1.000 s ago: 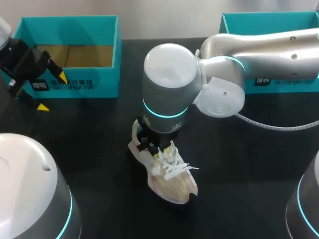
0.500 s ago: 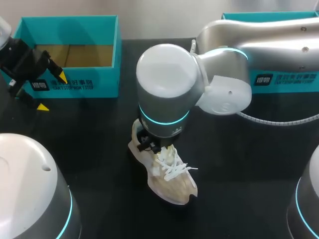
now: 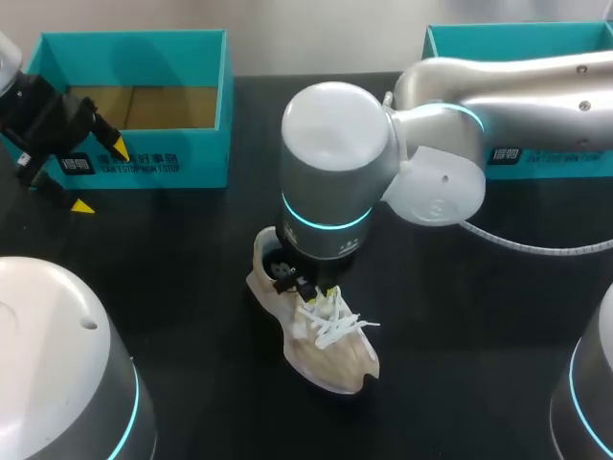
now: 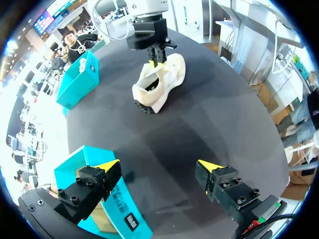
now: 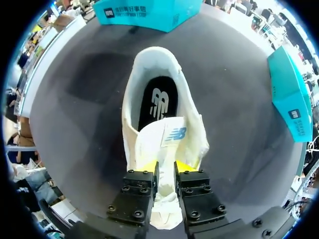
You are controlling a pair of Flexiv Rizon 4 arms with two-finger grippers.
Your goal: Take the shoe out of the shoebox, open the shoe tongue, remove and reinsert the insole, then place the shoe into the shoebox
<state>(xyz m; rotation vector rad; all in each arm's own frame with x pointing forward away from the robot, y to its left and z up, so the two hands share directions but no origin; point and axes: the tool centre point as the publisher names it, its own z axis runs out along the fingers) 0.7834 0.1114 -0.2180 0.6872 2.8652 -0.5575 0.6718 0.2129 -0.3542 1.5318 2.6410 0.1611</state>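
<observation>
Yellow tips of the right gripper [image 5: 166, 167] are drawn close together on the shoe tongue [image 5: 168, 137], pinching it from both sides near the laces. The shoe [image 3: 321, 335] sits upright on the black table [image 3: 192, 316], outside any box, with its black insole [image 5: 157, 104] lying flat inside. The step in hand looks to be opening the tongue. The next move probably calls for drawing the tongue up and toward the toe, gently enough that the shoe does not drag, so the insole can be reached. The left gripper [image 3: 101, 177] hangs wide open and empty just in front of the left shoebox [image 3: 144, 158], well apart from the shoe.
</observation>
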